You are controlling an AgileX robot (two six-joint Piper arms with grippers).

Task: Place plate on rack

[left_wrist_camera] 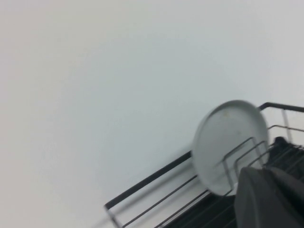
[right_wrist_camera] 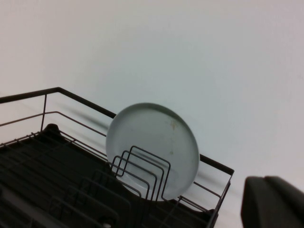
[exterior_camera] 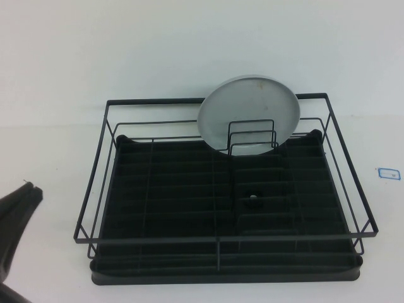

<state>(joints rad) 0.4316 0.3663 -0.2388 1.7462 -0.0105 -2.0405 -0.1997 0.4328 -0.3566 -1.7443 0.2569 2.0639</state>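
The pale grey plate (exterior_camera: 249,117) stands upright on edge at the back of the black wire rack (exterior_camera: 221,240), leaning behind the small wire loops (exterior_camera: 252,136). Nothing holds it. My left gripper (exterior_camera: 28,189) is shut and empty, low at the left, apart from the rack's left side. In the left wrist view the gripper (left_wrist_camera: 268,194) is in front of the plate (left_wrist_camera: 228,137) and the rack rim (left_wrist_camera: 147,183). My right gripper (right_wrist_camera: 273,202) is out of the high view; its wrist view shows it shut and empty beside the rack corner (right_wrist_camera: 223,175), with the plate (right_wrist_camera: 152,147) beyond.
A small black round knob (exterior_camera: 254,201) sits in the ribbed tray base (exterior_camera: 164,189). A small white label with a blue edge (exterior_camera: 388,172) lies on the white table to the right of the rack.
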